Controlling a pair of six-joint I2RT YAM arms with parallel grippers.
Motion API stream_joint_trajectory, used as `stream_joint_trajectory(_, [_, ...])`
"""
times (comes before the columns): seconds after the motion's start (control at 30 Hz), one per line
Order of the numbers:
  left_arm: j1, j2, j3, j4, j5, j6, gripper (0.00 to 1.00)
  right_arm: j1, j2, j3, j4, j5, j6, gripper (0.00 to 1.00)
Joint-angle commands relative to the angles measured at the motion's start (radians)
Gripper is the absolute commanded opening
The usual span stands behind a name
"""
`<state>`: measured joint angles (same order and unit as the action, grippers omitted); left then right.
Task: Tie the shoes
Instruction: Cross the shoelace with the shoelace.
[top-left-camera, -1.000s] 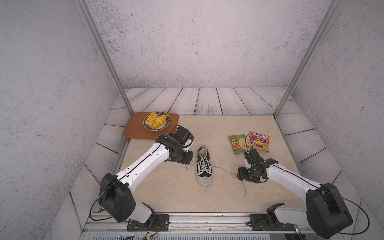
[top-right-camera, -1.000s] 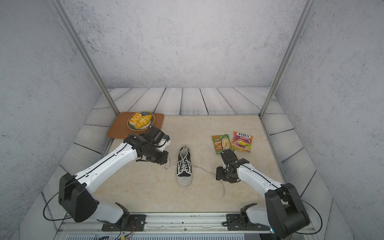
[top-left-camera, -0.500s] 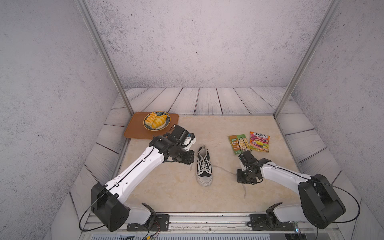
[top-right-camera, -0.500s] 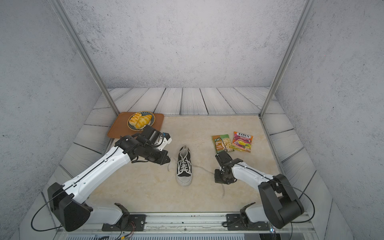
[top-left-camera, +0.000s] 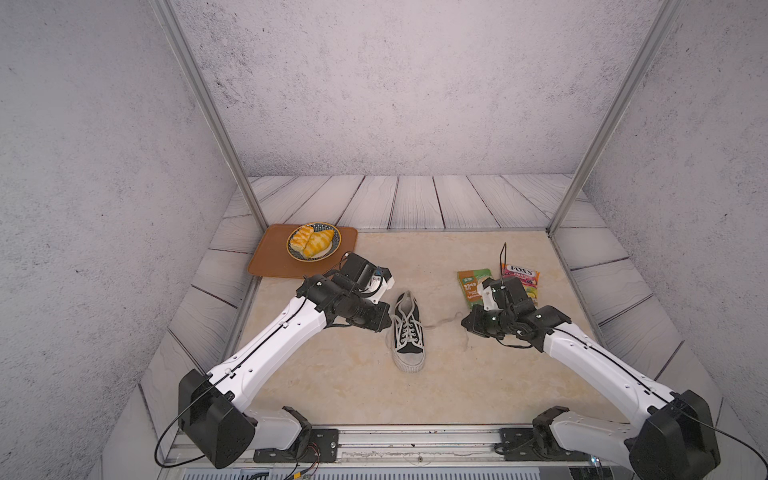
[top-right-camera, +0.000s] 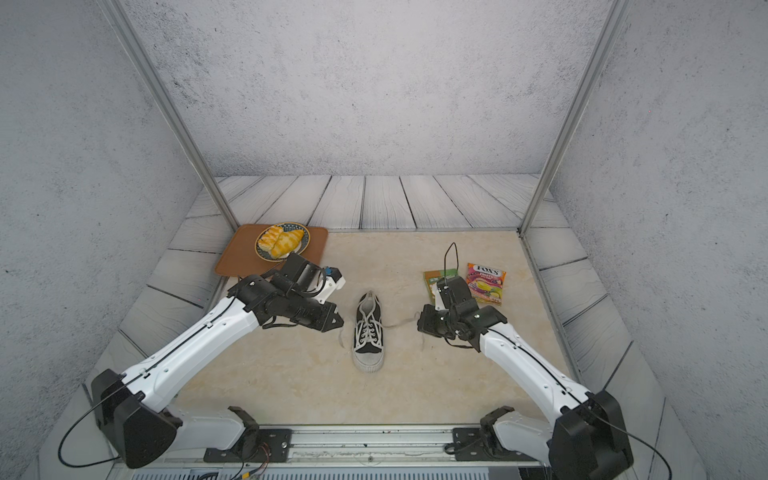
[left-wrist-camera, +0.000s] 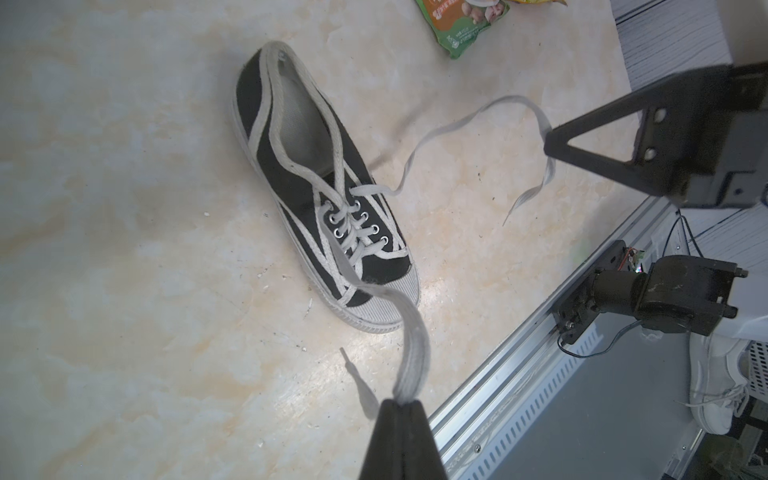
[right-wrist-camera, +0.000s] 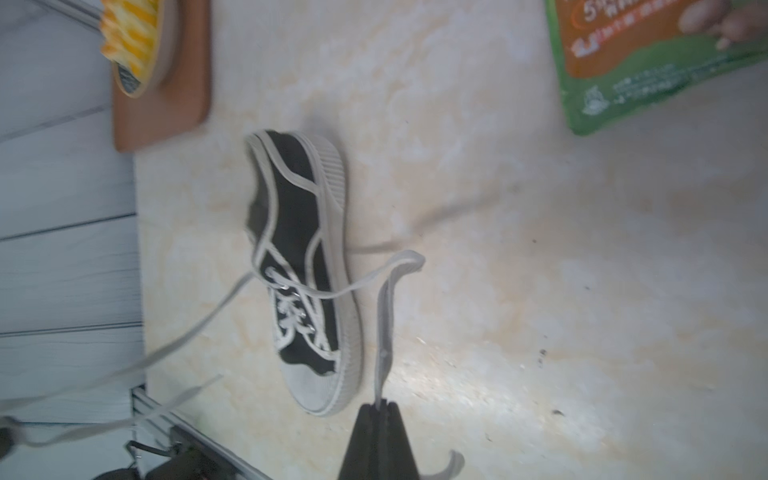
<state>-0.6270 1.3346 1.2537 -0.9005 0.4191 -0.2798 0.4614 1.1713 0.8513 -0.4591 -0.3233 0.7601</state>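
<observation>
Since a second ago the right gripper (right-wrist-camera: 381, 402) has closed on the right lace (right-wrist-camera: 384, 324). On the table (top-left-camera: 457, 386) the shoe (top-left-camera: 408, 332) stands upright at the middle, toe toward the robot's base, between the two arms. A tray (top-left-camera: 270, 266) carrying a plate (top-left-camera: 316, 258) sits far left; two packets (top-left-camera: 469, 286) lie far right. The right gripper pinches its lace near the end, lifted off the table. The left gripper (left-wrist-camera: 401, 402) pinches the left lace (left-wrist-camera: 411, 345) likewise, jaws pressed together.
</observation>
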Motion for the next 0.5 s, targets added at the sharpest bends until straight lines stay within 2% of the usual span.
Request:
stream_joint_trajectory(0.0, [-0.005,-0.022,-0.022,0.018,0.036,0.011,0.0,0.004,0.011,0.013,0.195,-0.116,0.181,0.0])
stream_joint_trajectory(0.2, [-0.007,-0.04,-0.059,0.029,0.069,0.021,0.0,0.012,0.179,0.108,0.424,-0.211,0.351,0.0])
stream_joint_trajectory(0.47, [-0.019,-0.056,-0.113,0.041,0.113,0.039,0.0,0.104,0.399,0.376,0.386,-0.184,0.314,0.0])
